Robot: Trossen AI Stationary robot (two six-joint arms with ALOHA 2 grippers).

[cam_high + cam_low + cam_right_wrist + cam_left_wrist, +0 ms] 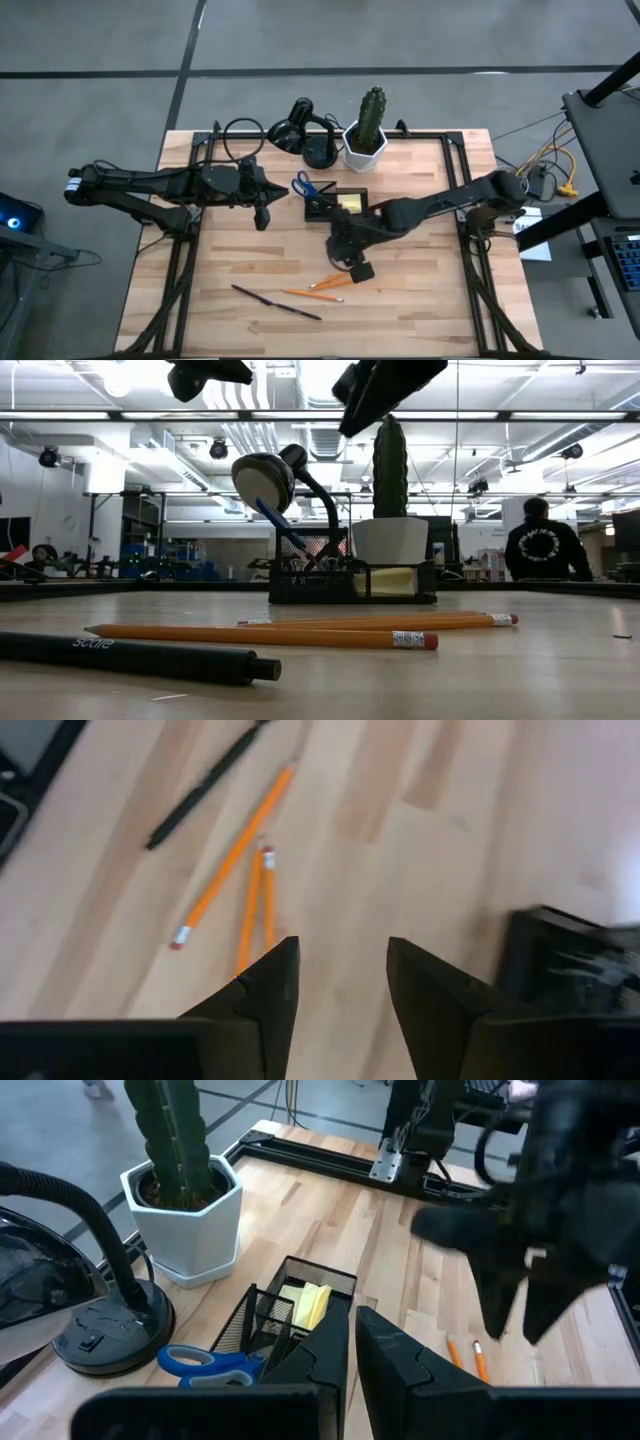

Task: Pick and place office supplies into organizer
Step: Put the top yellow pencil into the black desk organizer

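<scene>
Wooden table [420,300], loose orange pencils [325,288]

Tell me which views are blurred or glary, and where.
Right wrist view: motion blur smears the pencils, the pen and the organizer. Low view: bright ceiling lights glare at the top, leaving the cactus and lamp dark against them. Left wrist view: the right arm shows soft.
</scene>
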